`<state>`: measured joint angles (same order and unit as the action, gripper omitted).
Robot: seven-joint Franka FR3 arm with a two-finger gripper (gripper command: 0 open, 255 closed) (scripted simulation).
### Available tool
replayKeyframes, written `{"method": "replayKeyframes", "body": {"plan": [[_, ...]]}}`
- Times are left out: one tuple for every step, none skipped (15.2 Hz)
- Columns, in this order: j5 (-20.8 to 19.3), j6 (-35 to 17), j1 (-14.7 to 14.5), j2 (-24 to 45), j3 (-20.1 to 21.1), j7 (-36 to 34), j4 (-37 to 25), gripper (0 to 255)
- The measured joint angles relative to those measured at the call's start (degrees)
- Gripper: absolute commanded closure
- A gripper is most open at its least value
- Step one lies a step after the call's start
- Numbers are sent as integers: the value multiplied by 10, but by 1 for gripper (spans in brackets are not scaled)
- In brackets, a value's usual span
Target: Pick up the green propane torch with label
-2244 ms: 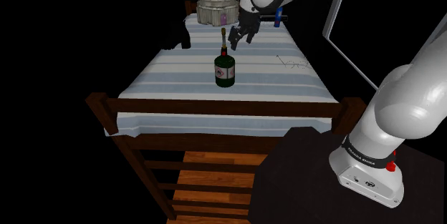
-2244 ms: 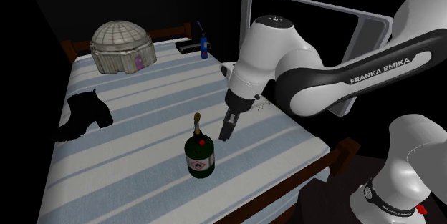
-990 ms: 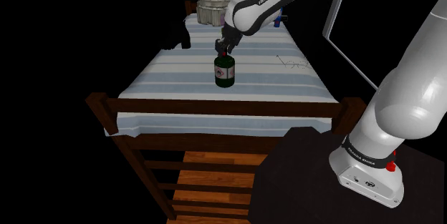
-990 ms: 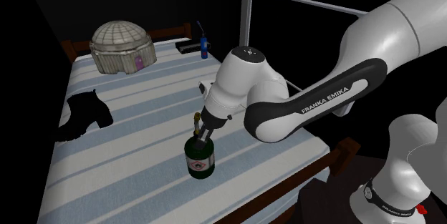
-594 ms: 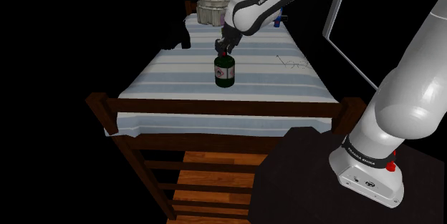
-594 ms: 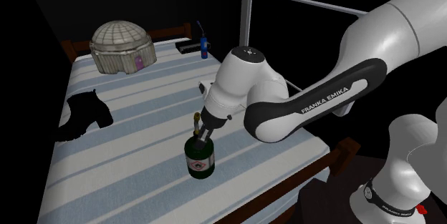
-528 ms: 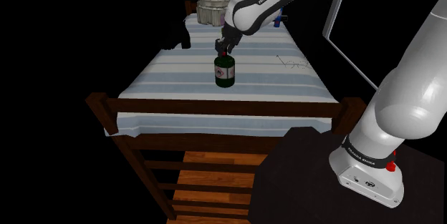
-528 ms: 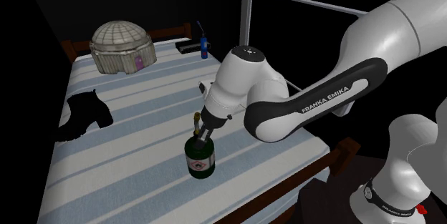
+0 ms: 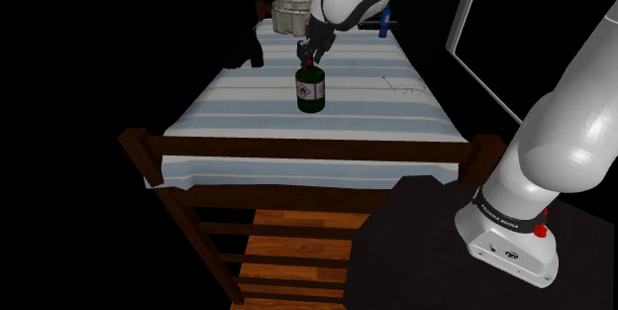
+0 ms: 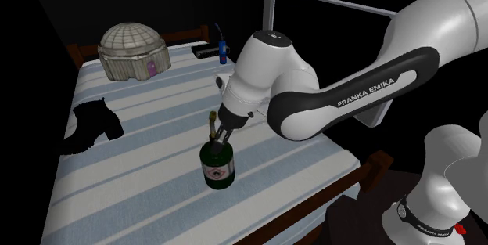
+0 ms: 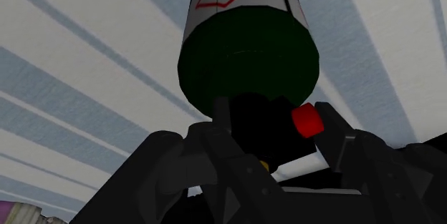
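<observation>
The jaws pinch the green torch (image 10: 217, 165) at its narrow valve neck, a sound hold, since the stiff, slick, probably heavy cylinder offers nothing slimmer.

**Setting: a bedroom in a home.** Beneath the pincer (image 9: 307, 55) lies a bed with a blue-and-white striped cover (image 9: 238, 110), bounded by a dark brown wooden rail frame (image 9: 297, 147). Orange-brown wooden floorboards (image 9: 297, 258) run past its near end. A black area surrounds the furniture.
</observation>
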<state>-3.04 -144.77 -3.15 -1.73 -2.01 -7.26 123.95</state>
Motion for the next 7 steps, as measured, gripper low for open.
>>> {"method": "replayKeyframes", "body": {"plan": [[0,7,0,-2,0,0,-5,255],[0,16,-1,-6,1,-1,-10,255],[0,23,-1,-10,1,-1,-13,255],[0,30,-1,-13,1,0,-17,255],[1,39,-1,-16,1,0,-23,255],[1,45,-1,-17,1,1,-28,255],[1,49,-1,-19,1,0,-30,255]]}}
